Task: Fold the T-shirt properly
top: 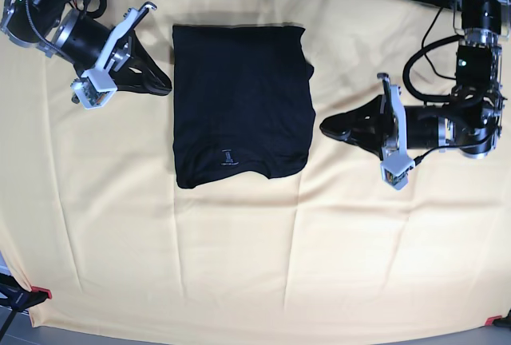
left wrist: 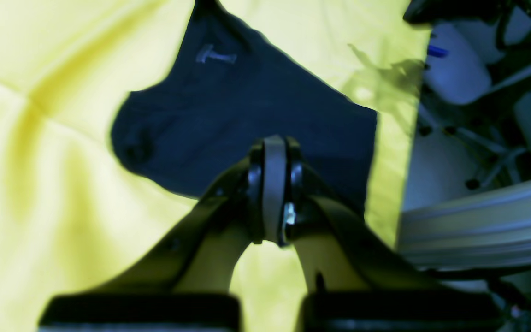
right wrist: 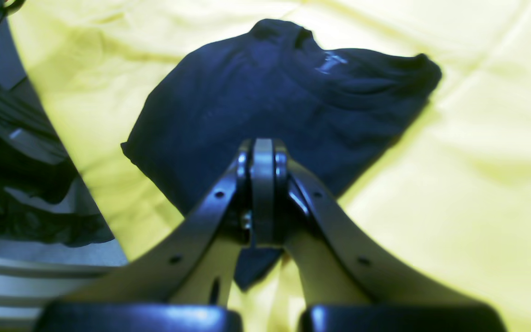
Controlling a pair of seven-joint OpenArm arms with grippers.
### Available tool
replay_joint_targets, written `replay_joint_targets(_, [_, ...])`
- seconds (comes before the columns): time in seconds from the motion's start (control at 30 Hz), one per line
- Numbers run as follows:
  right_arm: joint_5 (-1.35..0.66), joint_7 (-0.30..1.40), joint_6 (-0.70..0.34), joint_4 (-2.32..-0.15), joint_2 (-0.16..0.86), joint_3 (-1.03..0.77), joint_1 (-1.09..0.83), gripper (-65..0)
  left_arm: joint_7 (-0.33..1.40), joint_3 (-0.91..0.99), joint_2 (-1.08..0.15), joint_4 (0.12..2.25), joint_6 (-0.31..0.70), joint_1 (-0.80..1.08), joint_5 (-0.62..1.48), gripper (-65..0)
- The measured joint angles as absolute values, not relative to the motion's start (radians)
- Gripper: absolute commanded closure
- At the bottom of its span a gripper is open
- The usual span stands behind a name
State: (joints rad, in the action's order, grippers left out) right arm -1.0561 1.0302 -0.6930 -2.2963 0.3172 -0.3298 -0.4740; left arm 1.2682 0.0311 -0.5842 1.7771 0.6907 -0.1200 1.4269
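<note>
Black cotton, the shirt [top: 239, 105] lies mid-cloth [top: 263, 273] as a folded rectangle, sleeves tucked in, grey mark [top: 227, 156] near the collar edge. Both grippers sit beside it, apart from the fabric: left gripper [top: 327, 128] and right gripper [top: 164, 85], jaws pressed together, holding nothing. No further half-fold looks likely; for such a fold, pinch two corners of one short edge together, lift evenly, and lay edge on edge without dragging.
</note>
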Motion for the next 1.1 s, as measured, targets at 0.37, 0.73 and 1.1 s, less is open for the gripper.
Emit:
replay_joint_targets(0.37, [-1.188,1.145,-0.693,-2.342,0.316,-0.606,-0.707,0.0,1.272,0.346,-0.585,2.175,0.693,0.311,1.433,0.0])
replay_joint_targets(0.73, [-1.401,1.318,-0.693,-2.343,0.317,-0.856,-0.903,0.0,1.280,0.612,-0.585,2.228,0.693,0.700,1.426,0.0])
replay_joint_targets(1.1, [-1.425,1.400,-0.693,-2.343,0.318,-0.884,-1.131,0.0,1.349,0.715,-0.585,2.230,0.693,1.044,1.433,0.0])
